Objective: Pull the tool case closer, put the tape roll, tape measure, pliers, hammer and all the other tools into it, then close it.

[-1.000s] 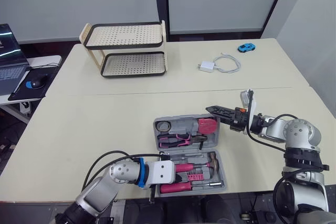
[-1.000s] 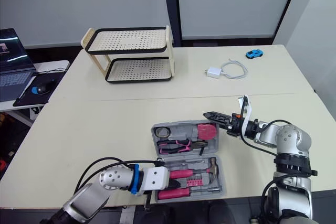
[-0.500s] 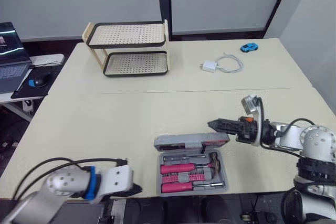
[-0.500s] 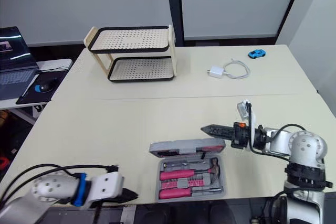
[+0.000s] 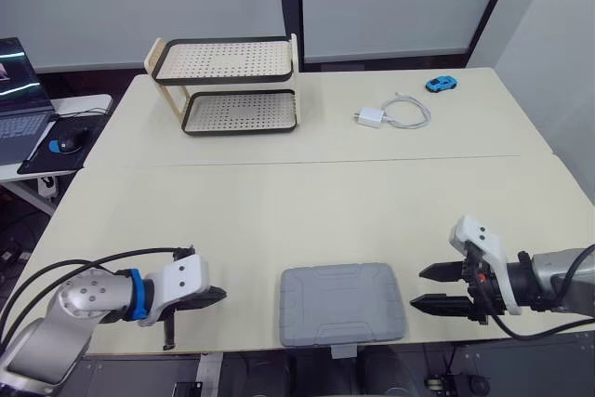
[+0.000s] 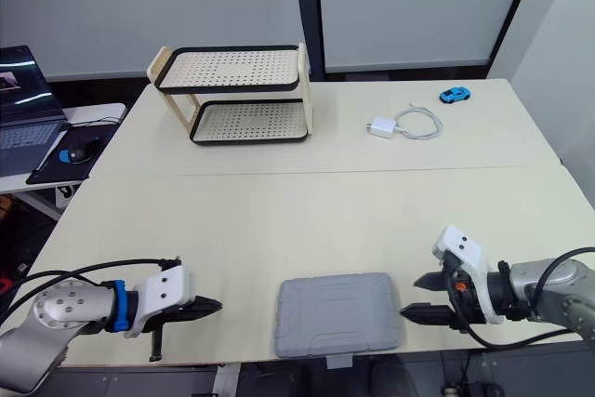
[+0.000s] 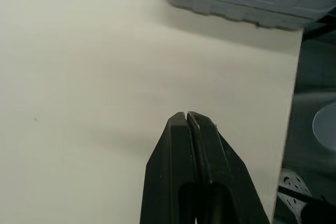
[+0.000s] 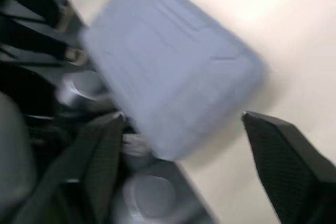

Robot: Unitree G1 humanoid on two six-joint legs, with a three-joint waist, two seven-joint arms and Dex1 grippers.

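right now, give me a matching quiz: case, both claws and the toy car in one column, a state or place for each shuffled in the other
1 case
2 left claw
3 right claw
4 toy car

a blue, far right
b fingers apart
c fingers pressed together
d lid closed, lying between the claws

Pairs: 1-d, 2-c, 3-b, 4-a

The tool case (image 5: 342,304) looks like dull grey plastic with soft ridges. The table (image 5: 279,202) is smooth, pale and not shiny. At 11 o'clock, the rack (image 5: 228,86) has light wood ends.
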